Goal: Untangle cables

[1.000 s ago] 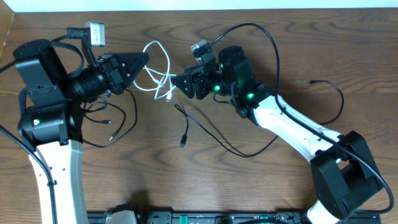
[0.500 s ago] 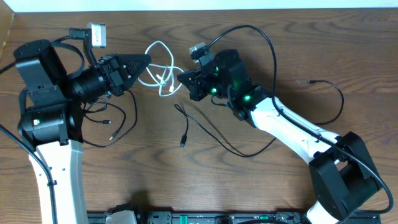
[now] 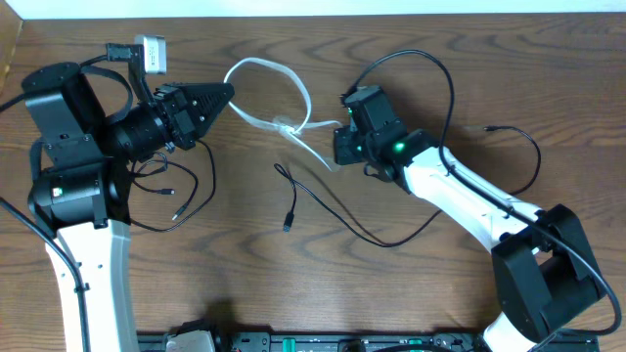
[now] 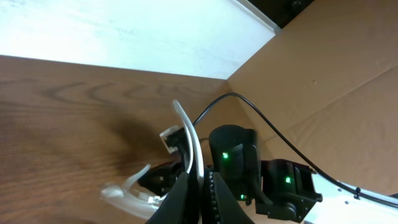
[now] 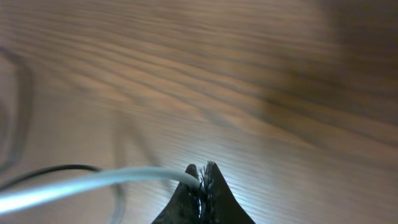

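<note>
A white cable [image 3: 296, 86] hangs stretched in a loop between both grippers, blurred with motion. My left gripper [image 3: 229, 93] is shut on one part of it; in the left wrist view the white cable [image 4: 186, 134] rises from between the closed fingers of the left gripper [image 4: 204, 179]. My right gripper [image 3: 340, 152] is shut on the other part; in the right wrist view the white cable [image 5: 93, 182] runs left from the pinched tips of the right gripper [image 5: 202, 169]. A thin black cable [image 3: 328, 207] lies loose on the table below them, its plug [image 3: 287, 226] at the left end.
A second black cable [image 3: 186, 200] curls on the wood beside the left arm. A third black cable [image 3: 523, 147] lies at the right behind the right arm. A cardboard wall [image 4: 336, 68] and a white wall [image 4: 124, 31] border the far edge of the table.
The right gripper has shut on the white cable and drawn back to the right, pulling the bunched coil out into a long taut loop. The left gripper has stayed put, still shut.
</note>
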### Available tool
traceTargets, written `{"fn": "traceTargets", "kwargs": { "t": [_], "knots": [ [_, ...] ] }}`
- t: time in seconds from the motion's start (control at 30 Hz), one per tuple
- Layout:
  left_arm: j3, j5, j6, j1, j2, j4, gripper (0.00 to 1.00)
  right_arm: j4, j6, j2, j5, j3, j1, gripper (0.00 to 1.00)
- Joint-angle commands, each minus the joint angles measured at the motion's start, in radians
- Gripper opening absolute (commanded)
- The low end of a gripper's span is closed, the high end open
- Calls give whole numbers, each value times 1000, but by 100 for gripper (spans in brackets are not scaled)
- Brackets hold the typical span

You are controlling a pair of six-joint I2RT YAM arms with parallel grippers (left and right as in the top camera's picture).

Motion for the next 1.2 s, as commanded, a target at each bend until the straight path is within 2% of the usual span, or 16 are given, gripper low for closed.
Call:
{"fn": "traceTargets", "kwargs": {
  "t": [0.0,0.23,0.37,0.4,0.47,0.53,0.63,0.73,0.77,0.87,1.17],
  "knots": [
    [-1,-11,22,14,-3,6,8,-65,7,-21,165,7,-33,1],
    [-1,-11,21,80,-3,14,8,-174,6,-21,208,7,-113,1],
    [-1,-11,22,82,-3,4,8,-163,-72,-21,151,7,-128,2],
    [-1,-11,22,82,-3,3,8,-158,-94,-21,132,7,-128,8],
    [-1,-11,22,82,-3,3,8,-147,-147,-21,79,7,-127,40],
    [-1,-10,21,82,-3,-3,8,-138,-159,-21,44,8,-127,51],
    [-1,-10,22,82,-3,-21,8,-104,-175,-30,-56,8,-128,60],
    [-1,-10,40,82,-3,-40,8,-29,-240,-61,-212,8,-127,81],
    [-1,-10,41,82,-3,-46,8,-4,-267,-73,-257,8,-125,98],
    [-1,-7,41,82,-3,-55,8,58,-332,-127,-385,8,-121,99],
    [-1,-7,41,81,-3,-55,8,58,-333,-197,-541,7,-116,99]
  ]
}}
